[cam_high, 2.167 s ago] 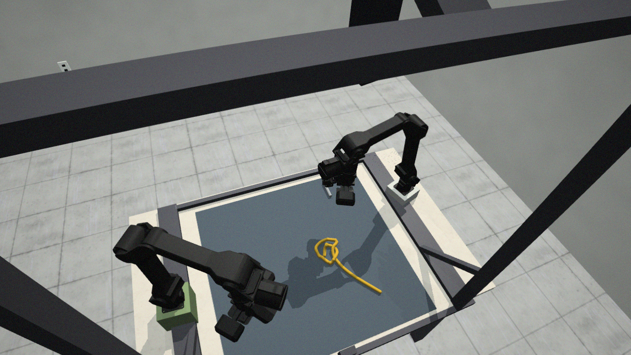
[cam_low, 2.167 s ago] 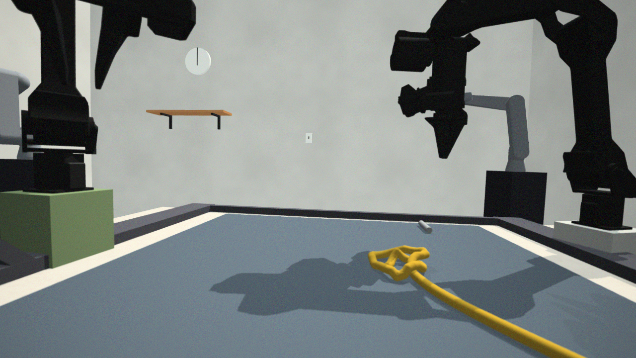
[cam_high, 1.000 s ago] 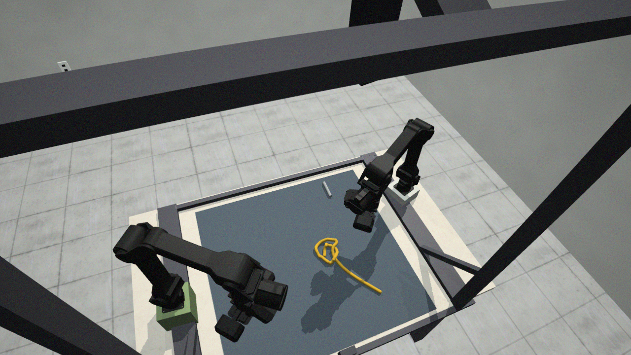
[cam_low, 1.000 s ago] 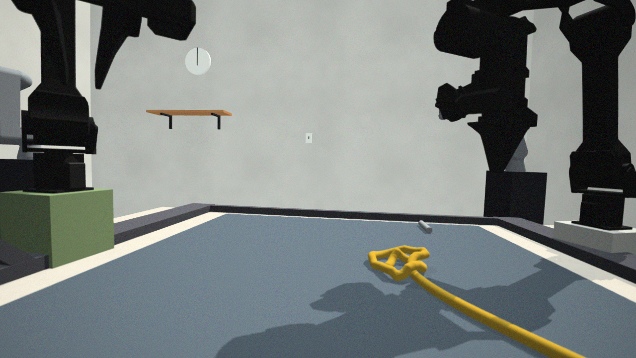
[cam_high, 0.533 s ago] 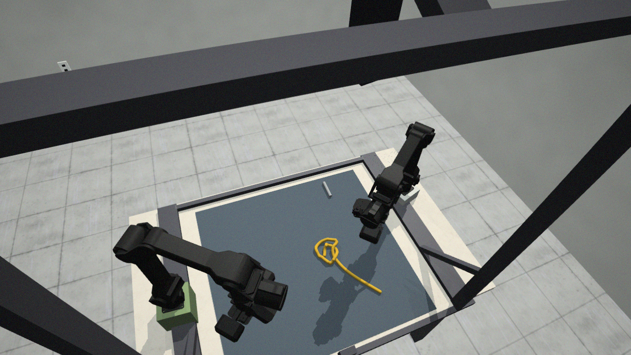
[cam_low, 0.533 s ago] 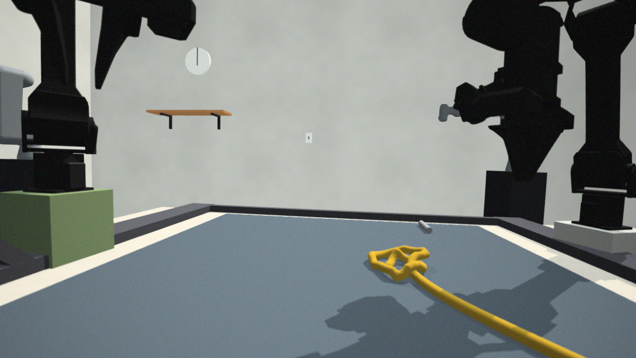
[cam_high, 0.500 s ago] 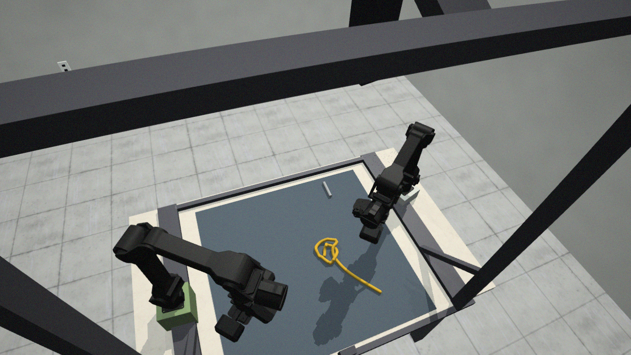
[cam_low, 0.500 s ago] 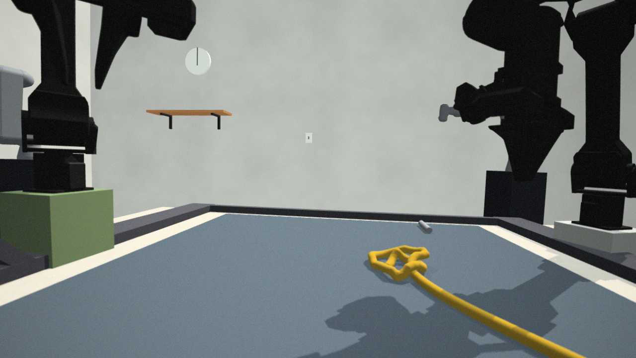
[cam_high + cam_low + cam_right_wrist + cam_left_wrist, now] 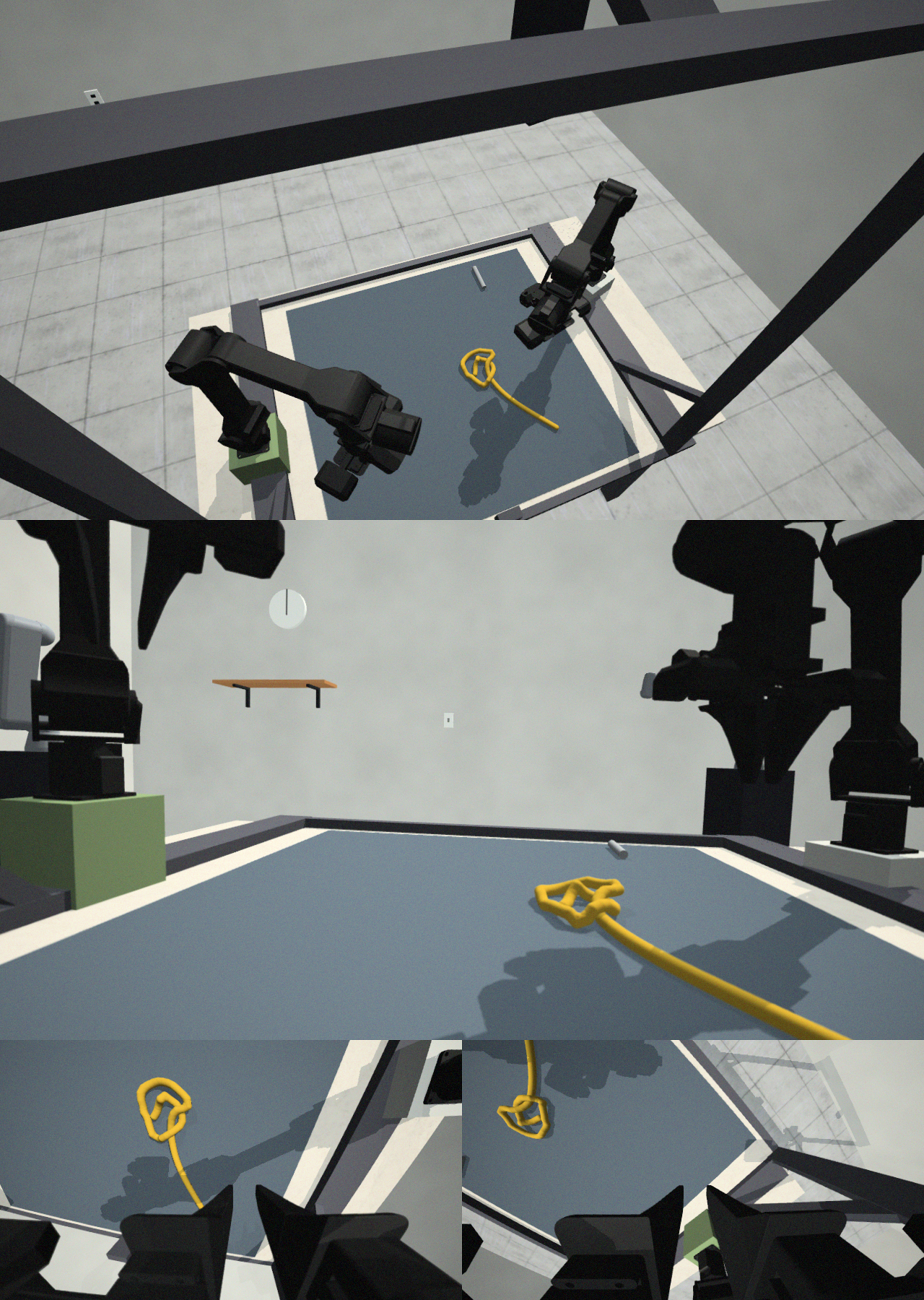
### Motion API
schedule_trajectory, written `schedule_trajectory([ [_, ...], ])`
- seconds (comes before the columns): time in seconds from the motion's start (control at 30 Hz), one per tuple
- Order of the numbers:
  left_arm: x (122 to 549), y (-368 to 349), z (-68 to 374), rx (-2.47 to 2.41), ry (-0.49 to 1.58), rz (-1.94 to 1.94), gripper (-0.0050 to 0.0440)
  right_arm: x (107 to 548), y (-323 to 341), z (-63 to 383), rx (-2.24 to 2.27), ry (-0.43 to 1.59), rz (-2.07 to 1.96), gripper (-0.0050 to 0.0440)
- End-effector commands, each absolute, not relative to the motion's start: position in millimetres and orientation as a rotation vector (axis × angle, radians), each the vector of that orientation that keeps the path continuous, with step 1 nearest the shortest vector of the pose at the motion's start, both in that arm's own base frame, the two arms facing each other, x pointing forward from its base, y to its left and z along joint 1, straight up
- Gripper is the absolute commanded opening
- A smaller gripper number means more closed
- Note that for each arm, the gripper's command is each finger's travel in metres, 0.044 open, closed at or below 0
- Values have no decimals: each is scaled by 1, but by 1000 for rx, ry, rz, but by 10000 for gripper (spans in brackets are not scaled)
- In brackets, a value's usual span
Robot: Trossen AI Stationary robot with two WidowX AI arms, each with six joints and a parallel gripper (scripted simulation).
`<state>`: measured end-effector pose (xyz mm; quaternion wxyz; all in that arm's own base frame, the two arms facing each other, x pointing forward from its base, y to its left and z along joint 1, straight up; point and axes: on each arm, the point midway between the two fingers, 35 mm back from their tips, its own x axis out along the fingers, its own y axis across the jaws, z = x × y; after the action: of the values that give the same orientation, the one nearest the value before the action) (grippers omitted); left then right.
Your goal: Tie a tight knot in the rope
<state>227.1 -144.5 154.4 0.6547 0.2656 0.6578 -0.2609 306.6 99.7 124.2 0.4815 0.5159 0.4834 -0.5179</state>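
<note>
The yellow rope lies on the blue-grey mat with a loose knot at one end and a straight tail running toward the near right corner. The knot also shows in the exterior view, in the left wrist view and in the right wrist view. My left gripper hangs above the mat's near left edge, far from the rope, nearly shut and empty. My right gripper hangs above the mat's right side, clear of the knot, nearly shut and empty.
A small grey cylinder lies near the mat's far edge. The left arm stands on a green block, the right arm on a white base. A dark raised frame borders the mat, and dark beams cross overhead.
</note>
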Motion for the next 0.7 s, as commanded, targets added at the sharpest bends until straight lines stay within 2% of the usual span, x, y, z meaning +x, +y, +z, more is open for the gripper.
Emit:
schedule_trajectory([
  [0.0,228,-144,159,600,1475,-588,100,309,101,130,1397,1081,-1363,100],
  [0.27,228,-144,159,600,1475,-588,100,310,101,130,1675,838,-1636,100],
  [0.67,228,-144,159,600,1475,-588,100,311,101,130,1691,822,-1652,100],
])
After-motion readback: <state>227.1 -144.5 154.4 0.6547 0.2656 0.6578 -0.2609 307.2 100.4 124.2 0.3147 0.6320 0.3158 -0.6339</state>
